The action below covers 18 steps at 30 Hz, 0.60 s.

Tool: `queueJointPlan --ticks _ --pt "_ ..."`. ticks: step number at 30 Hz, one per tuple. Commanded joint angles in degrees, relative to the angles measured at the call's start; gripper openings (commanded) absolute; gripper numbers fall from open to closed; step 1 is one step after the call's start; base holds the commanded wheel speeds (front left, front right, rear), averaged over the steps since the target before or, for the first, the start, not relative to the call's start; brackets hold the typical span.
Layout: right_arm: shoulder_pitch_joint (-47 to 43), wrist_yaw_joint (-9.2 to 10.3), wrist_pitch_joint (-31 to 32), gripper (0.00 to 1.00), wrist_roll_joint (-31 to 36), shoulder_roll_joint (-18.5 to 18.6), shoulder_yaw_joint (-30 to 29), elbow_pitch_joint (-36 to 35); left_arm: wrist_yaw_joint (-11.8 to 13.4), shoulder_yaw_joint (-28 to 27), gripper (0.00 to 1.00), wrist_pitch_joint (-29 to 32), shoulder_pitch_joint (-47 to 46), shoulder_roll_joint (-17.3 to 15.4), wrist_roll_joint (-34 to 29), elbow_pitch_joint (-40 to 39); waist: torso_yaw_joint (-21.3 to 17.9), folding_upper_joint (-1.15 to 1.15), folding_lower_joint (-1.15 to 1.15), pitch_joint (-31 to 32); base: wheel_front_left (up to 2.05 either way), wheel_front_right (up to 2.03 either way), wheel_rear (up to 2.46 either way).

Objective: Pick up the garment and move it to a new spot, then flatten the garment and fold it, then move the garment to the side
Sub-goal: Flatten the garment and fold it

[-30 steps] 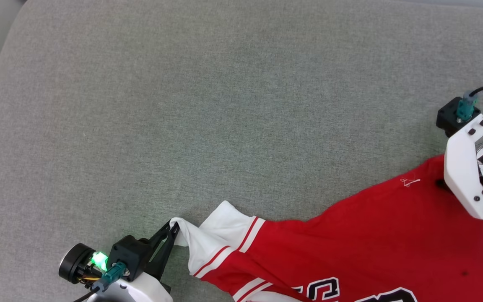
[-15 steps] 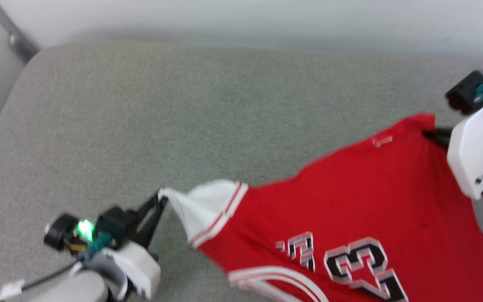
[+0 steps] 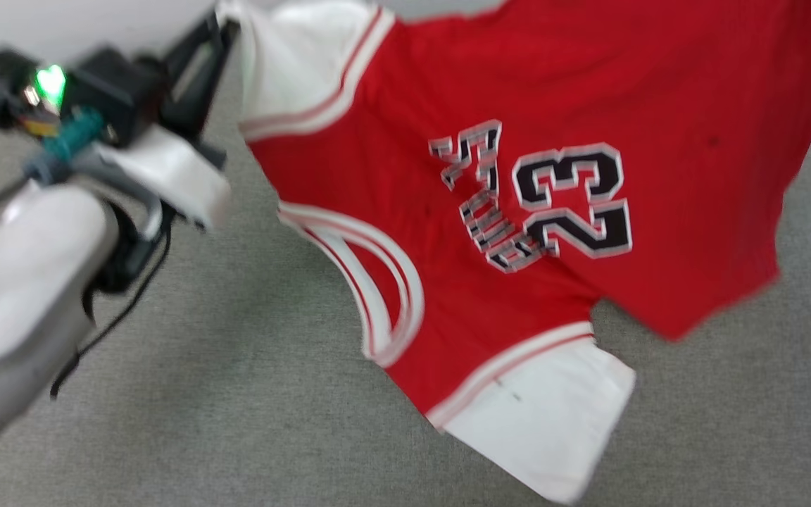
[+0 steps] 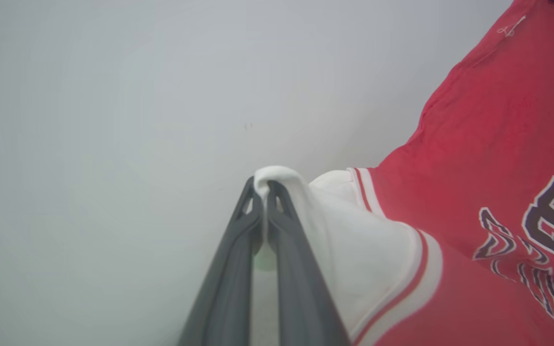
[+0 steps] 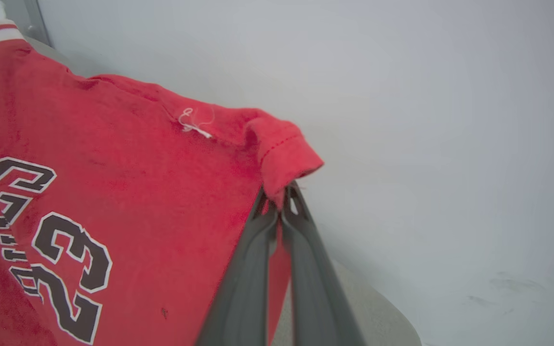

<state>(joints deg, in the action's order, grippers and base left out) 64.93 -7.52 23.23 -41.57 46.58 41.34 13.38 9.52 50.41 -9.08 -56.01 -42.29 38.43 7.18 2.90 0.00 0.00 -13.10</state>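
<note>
My left end effector (image 4: 263, 185) clamps the white sleeve, my right end effector (image 5: 284, 192) a red corner; the garment (image 3: 391, 162) hangs above the grey surface (image 3: 236, 394). Moving step, I judge: next, lay it spread.

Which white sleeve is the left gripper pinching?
The upper sleeve, at the head view's top left, clamped in the left gripper; the lower sleeve of the garment hangs free.

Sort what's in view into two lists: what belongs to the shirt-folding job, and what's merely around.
Job: garment, held up; left gripper, jaws shut on white sleeve; right gripper, jaws shut on red corner.
Around: grey padded surface; pale wall.
</note>
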Motion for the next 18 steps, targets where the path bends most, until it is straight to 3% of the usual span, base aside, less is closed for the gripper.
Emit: queueJointPlan --ticks 1,11,18 --pt "2.42 0.06 -0.07 0.0 0.77 -0.86 -0.86 0.49 -0.74 -0.84 0.0 0.14 -2.95 0.93 -0.09 1.02 -0.79 0.0 0.0 -2.69 0.0 0.0 0.0" --pt "22.65 0.06 -0.1 0.0 9.75 -5.65 -7.07 5.42 -7.64 -5.16 0.0 2.36 -29.19 3.7 -4.21 10.79 -1.46 0.0 0.0 -12.97 0.0 0.0 0.0" --pt "35.68 0.07 -3.31 0.0 15.95 -9.64 -9.35 13.04 -11.66 -6.67 0.0 2.33 -45.19 5.76 -6.84 20.07 -1.38 0.0 0.0 -17.25 0.0 0.0 0.0"
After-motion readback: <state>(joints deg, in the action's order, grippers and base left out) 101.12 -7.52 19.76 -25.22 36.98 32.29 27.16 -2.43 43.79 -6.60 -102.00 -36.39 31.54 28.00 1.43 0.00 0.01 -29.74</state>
